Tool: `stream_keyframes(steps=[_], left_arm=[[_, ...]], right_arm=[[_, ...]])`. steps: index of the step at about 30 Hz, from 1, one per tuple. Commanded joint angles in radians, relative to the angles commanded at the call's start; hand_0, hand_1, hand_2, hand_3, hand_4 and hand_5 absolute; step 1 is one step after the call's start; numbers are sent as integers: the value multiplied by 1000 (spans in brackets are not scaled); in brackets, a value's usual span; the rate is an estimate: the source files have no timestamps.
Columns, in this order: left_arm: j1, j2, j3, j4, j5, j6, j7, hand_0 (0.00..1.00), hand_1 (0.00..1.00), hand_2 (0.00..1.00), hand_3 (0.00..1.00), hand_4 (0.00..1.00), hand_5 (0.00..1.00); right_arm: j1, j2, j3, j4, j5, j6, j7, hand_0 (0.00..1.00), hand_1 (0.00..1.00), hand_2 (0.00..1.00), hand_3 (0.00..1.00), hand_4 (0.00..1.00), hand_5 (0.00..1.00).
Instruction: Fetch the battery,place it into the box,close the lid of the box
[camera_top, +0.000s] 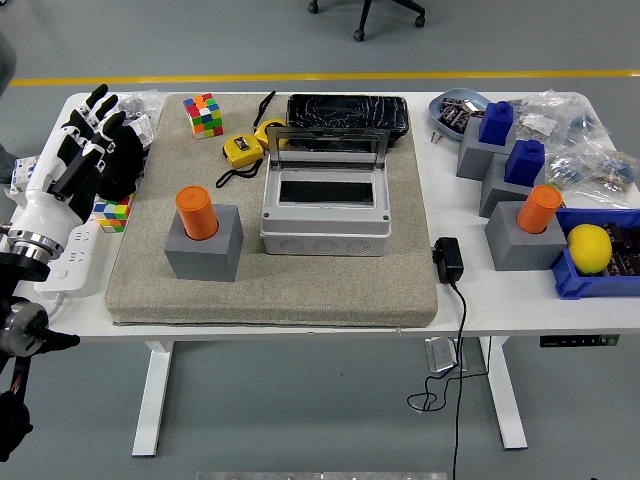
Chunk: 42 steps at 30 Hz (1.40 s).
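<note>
Fingers (95, 110) of the left hand (85, 150) are spread wide, nothing held. Right of it, the smooth orange cylinder battery (197, 211) is seated upright in a grey block (205, 250) on coarse felt (330, 280); the grey plastic box (325, 205) beyond, lid up.

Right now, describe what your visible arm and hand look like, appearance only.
Only the left arm shows, at the picture's left edge. The left hand has five black fingers with white plates on the segments and the back. Behind it is a white forearm shell ending in a silver metal ring, then black joint parts lower down. No markings are legible. The right arm is out of view.
</note>
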Motion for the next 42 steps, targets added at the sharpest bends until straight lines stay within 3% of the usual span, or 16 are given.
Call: stream_keyframes(steps=[13,19,31,42], left_arm=[[-1,-34,30,23,11,-25,1,998,998,998,998,998,453],[2,-41,55,42,40,-11,3,998,998,998,998,998,441],[-22,-16,110,111,103,-8,-2,998,998,998,998,998,440],[-38,-21,121,165,152,-11,-2,998,998,998,998,998,386]], right_arm=[[-1,2,5,-2,-3,1,-1,860,837,811,831,998,998],[-1,2,9,-2,-4,1,-1,860,835,811,827,998,998],[5,-1,11,-2,-4,1,-1,859,833,807,824,998,998],[2,-1,18,-3,-7,2,0,857,831,804,823,998,998]])
